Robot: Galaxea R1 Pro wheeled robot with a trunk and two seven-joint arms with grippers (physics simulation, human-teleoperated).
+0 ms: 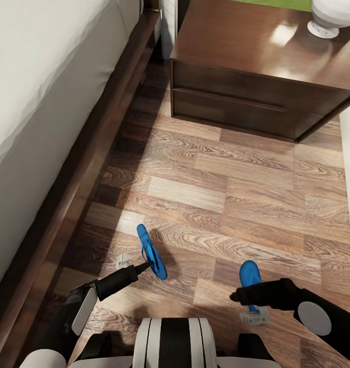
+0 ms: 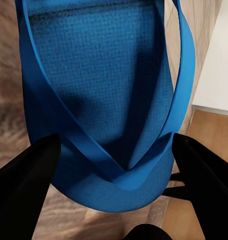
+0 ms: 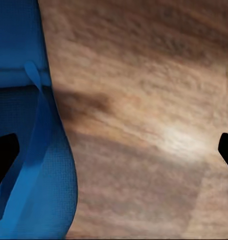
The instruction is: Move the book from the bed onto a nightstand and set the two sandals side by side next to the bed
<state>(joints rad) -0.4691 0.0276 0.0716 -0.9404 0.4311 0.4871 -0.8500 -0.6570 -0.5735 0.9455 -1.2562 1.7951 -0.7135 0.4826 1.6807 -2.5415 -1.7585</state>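
step: sandal placing | L gripper (image 1: pixel 144 267) pinching sandal (image 1: pixel 151 252) | R gripper (image 1: pixel 236 296) grip state can't tell, 2nd sandal (image 1: pixel 249 273) at its 9 | next: set pair parallel by bed (image 1: pixel 37 117)

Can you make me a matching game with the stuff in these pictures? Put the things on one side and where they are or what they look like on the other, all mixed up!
Things:
1. sandal at the left gripper
2. nightstand
3. bed
4. white lamp base

Places or looks:
A. pale mattress along the left edge of the head view
B. standing on top of the dark cabinet
C. blue, tipped up on its edge over the wood floor
D. glossy dark brown, with drawer fronts

Pairs: 1-C, 2-D, 3-A, 4-B
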